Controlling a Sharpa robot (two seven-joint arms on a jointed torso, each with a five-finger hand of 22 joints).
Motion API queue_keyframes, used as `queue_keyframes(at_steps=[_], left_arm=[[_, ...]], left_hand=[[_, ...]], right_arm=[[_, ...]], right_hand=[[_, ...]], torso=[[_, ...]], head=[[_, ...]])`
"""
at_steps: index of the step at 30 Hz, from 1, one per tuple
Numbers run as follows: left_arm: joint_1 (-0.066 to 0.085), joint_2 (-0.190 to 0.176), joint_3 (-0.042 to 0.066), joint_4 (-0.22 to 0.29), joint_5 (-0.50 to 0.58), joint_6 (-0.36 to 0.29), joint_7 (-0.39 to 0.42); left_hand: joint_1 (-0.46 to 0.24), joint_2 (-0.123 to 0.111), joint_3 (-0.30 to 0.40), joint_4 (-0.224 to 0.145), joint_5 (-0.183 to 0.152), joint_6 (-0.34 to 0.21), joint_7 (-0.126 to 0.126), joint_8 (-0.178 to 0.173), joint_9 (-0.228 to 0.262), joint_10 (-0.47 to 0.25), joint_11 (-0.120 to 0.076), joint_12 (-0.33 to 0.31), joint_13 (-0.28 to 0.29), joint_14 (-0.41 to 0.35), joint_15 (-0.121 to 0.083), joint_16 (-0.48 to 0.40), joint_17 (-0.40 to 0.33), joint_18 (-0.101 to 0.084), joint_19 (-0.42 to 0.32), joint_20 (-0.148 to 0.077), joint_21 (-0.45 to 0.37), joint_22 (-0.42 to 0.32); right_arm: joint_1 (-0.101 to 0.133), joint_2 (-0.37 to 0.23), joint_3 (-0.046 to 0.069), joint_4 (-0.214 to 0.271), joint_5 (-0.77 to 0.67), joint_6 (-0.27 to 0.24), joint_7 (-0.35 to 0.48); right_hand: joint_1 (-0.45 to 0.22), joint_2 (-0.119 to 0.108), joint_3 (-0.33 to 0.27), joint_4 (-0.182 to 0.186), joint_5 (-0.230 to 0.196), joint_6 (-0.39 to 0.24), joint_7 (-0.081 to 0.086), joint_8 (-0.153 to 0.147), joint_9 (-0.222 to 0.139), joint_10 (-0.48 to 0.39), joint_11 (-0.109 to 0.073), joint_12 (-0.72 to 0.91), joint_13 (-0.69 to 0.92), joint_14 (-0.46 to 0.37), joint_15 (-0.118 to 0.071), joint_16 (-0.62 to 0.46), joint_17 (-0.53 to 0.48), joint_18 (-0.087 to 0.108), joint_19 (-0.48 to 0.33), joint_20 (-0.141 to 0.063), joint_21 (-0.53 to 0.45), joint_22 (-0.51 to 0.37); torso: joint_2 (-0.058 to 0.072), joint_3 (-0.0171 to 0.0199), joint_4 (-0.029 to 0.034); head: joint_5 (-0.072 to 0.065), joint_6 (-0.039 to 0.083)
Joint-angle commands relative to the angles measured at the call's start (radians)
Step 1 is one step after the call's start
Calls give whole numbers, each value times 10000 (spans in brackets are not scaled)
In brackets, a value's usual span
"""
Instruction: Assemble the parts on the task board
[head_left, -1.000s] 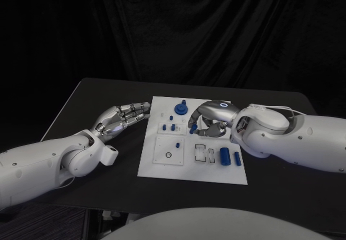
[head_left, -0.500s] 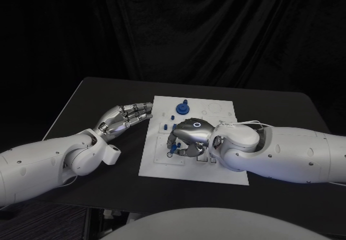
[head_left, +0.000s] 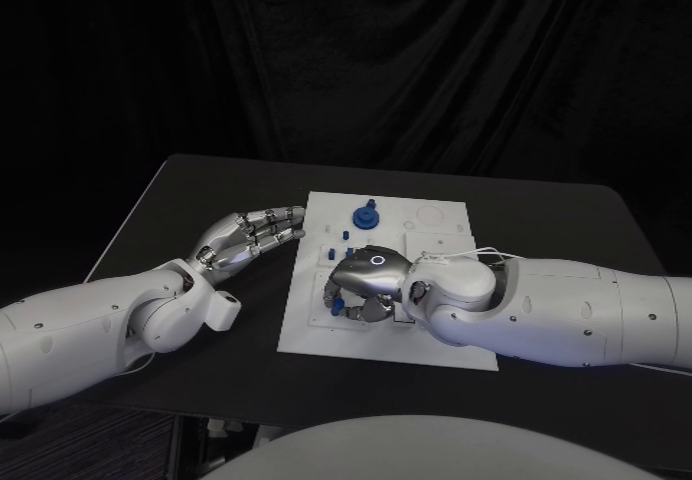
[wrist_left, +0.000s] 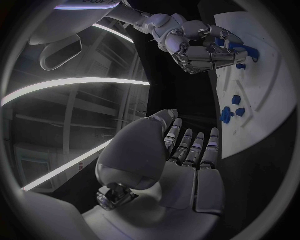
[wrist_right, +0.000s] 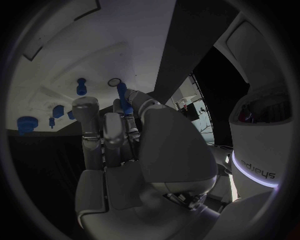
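Two hands: left hand (head_left: 248, 238) hovers over the black bench (head_left: 188, 190) beside the board, unmoved, fingers apart and empty.
Task board (head_left: 447, 214): flat white plate, mid-bench.
Right hand (head_left: 364, 285): has swung in over the board's left recess, clamped on a smooth blue peg (wrist_right: 122, 93); insertion looks near.

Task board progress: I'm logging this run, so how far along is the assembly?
Early to midway, judging by the task board. Done: a large blue part stands at the board's far end. In hand: the right hand pinches a blue peg close to a ring-shaped hole. Left: seating that peg; the left hand holds nothing.
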Motion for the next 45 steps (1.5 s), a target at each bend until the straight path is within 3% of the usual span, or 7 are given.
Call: queue_keyframes(at_steps=[1,29,38,45], left_arm=[[-22,10,9,17,43,146,995],[-67,-12,9,4,44,181,938],[-83,-8,9,-6,44,194,911],[-91,4,9,-22,44,195,899]], left_hand=[[-98,-17,9,41,-61,-60,16,23,-14,-6,62,6,5,-38,62,50,-13,-97,53,-35,27,-15],[-105,-8,24,56,-114,-72,18,21,-17,-19,67,0,5,-45,70,54,-14,-113,59,-36,22,-24],[-111,-5,26,66,-131,-86,20,19,-20,-25,68,-9,4,-51,73,54,-15,-118,57,-36,19,-35],[-111,-5,26,66,-131,-86,20,19,-20,-25,68,-9,4,-51,73,54,-15,-118,57,-36,19,-35]], right_arm=[[-47,36,6,-83,-332,71,23],[-80,-69,7,-176,-408,254,-207],[-80,-73,7,-177,-408,290,-214],[-79,-13,7,-199,-408,334,-120]], right_hand=[[116,3,12,-55,-53,-63,37,-39,16,75,-24,13,22,63,-17,17,-8,-117,47,11,21,954],[128,-11,5,-111,-53,41,31,14,125,127,-24,-33,46,17,-17,-43,-58,-109,4,5,-18,939],[109,-26,-6,-112,-64,35,33,11,142,116,-18,-54,46,-3,-14,-74,-87,-105,-12,6,-47,931],[-56,-68,-12,-43,-337,-494,129,-354,96,-54,72,-233,72,-74,67,-156,-148,-102,-115,62,-133,897]], torso=[[-2,-2,1],[-5,7,8],[-11,5,-24],[-2,1,-11]], head=[[14,-1],[14,-1],[59,-1],[26,-1]])
